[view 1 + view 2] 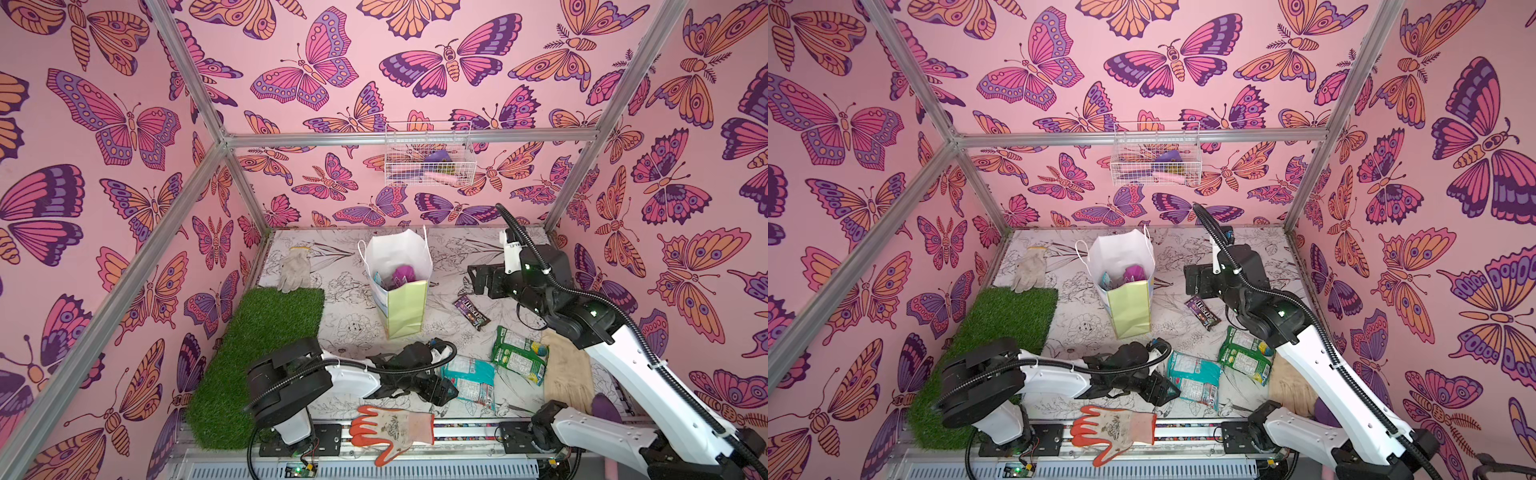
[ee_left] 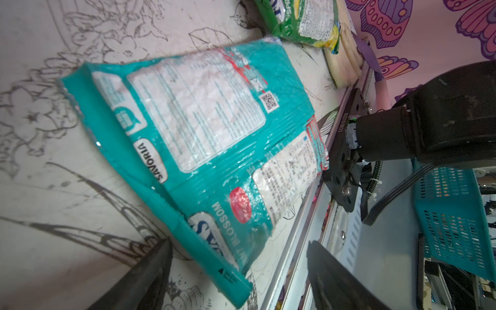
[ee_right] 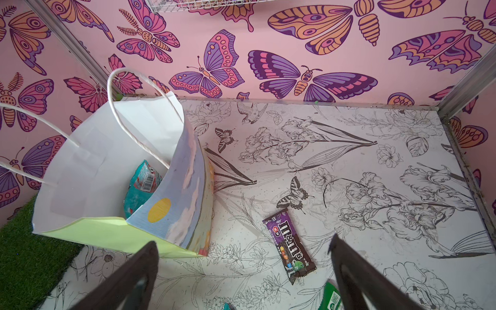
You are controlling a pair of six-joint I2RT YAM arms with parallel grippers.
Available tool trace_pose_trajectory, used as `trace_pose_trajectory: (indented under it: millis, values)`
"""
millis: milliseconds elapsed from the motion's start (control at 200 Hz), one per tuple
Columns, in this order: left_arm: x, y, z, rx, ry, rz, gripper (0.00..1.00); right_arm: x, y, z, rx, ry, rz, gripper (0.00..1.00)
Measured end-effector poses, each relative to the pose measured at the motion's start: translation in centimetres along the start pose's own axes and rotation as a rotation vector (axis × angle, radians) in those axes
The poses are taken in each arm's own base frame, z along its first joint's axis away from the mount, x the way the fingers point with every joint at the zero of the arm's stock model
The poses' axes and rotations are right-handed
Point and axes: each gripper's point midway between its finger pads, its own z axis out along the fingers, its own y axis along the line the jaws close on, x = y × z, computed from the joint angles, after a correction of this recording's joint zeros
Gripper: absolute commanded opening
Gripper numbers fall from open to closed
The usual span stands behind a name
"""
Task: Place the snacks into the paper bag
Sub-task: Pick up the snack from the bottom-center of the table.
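The paper bag [image 1: 402, 309] [image 1: 1129, 309] [image 3: 107, 234] stands upright mid-table, mouth open. Inside it are a magenta snack [image 1: 404, 274] and a teal one [image 3: 142, 182]. On the table lie a teal candy bag [image 1: 471, 378] [image 1: 1196, 380] [image 2: 201, 134], a green-and-yellow bag [image 1: 519, 353] [image 2: 303, 18] and a dark M&M's packet [image 1: 471, 312] [image 3: 291, 244]. My left gripper [image 1: 440, 388] [image 2: 239, 243] is low and open, its jaws either side of the teal bag's near corner. My right gripper [image 1: 473, 282] [image 3: 243, 241] hangs open above the M&M's packet, holding nothing.
An orange-and-white work glove [image 1: 390, 432] lies at the front edge, and a pale glove [image 1: 295, 268] at the back left. Beige gloves [image 1: 567, 374] lie under the right arm. A grass mat [image 1: 257, 361] covers the left side. A wire basket [image 1: 428, 153] hangs on the back wall.
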Motion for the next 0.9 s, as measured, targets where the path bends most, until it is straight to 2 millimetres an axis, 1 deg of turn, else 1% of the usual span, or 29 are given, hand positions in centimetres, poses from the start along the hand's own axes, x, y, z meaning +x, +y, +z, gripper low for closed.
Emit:
trace_pose_trajectory:
  millis: [165,285,346,431,496,681,901]
  values:
    - [0.0,-0.5,0.4,0.034,0.004,-0.011,0.78,0.1,0.0,0.0,0.001,0.002,0.006,0.99]
    - [-0.1,-0.7,0.9,0.056,0.002,-0.019,0.76,0.6,-0.2,0.1,0.004,0.011,0.008,0.99]
    - [-0.3,-0.9,1.1,0.067,0.000,-0.024,0.73,0.9,-0.3,0.2,0.005,0.016,0.010,0.99]
    - [-0.4,-1.1,1.6,0.081,0.003,-0.032,0.67,1.2,-0.3,0.3,0.008,0.023,0.009,0.99]
    - [-0.5,-1.1,1.9,0.088,0.000,-0.037,0.61,1.4,-0.4,0.4,0.010,0.028,0.008,0.99]
    - [-0.4,-0.4,2.4,0.071,-0.006,-0.061,0.37,1.5,-0.7,0.2,0.013,0.023,0.012,0.99]
    - [-0.1,0.3,2.5,0.037,-0.010,-0.086,0.02,1.4,-0.8,-0.3,0.012,0.010,0.020,0.99]
